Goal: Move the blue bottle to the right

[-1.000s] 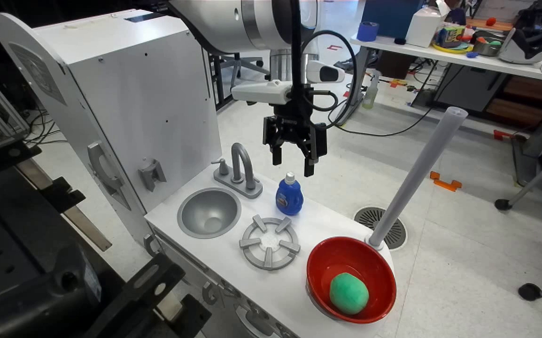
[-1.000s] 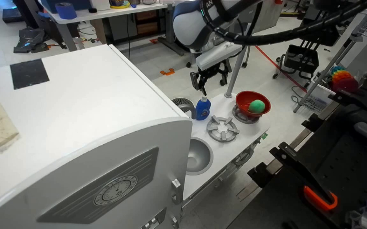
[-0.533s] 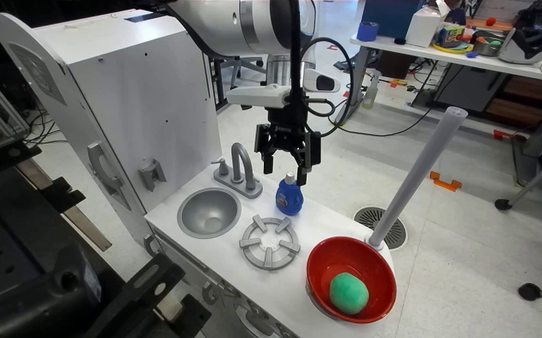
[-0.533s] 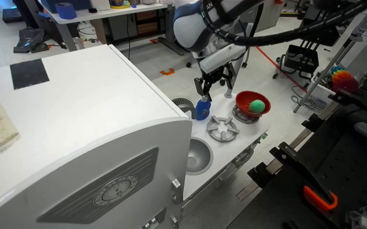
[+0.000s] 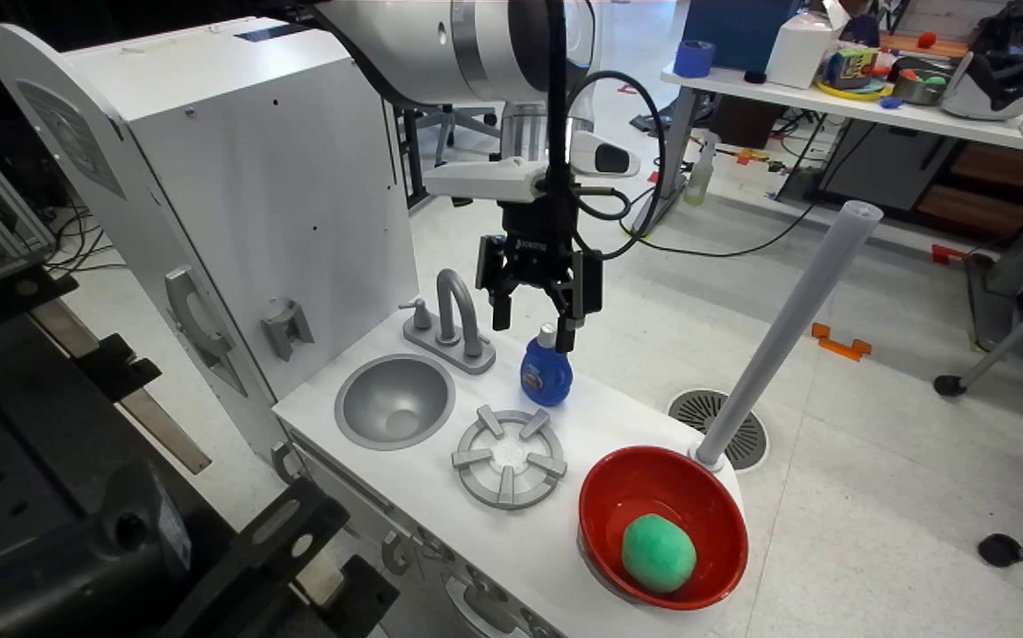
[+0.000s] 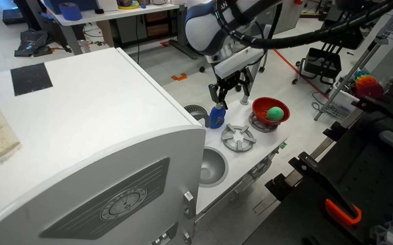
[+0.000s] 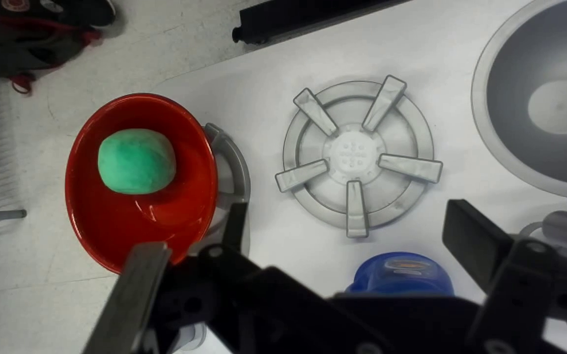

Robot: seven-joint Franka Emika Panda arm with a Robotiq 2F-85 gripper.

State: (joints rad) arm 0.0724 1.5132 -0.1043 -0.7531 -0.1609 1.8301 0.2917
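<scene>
My black two-finger gripper hung spread, holding nothing, near the top of the small rounded blue plastic bottle, upright beside the grey ring-shaped burner. Looked light, stiff, slick; mid-body, below the white cap, seemed the best hold.

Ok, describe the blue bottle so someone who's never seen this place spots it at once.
Start at the tall white cabinet and follow the white countertop beside it past the grey faucet toward the red bowl. Standing between those two is the blue bottle. It alone on that countertop is blue, and it has a white cap.
</scene>
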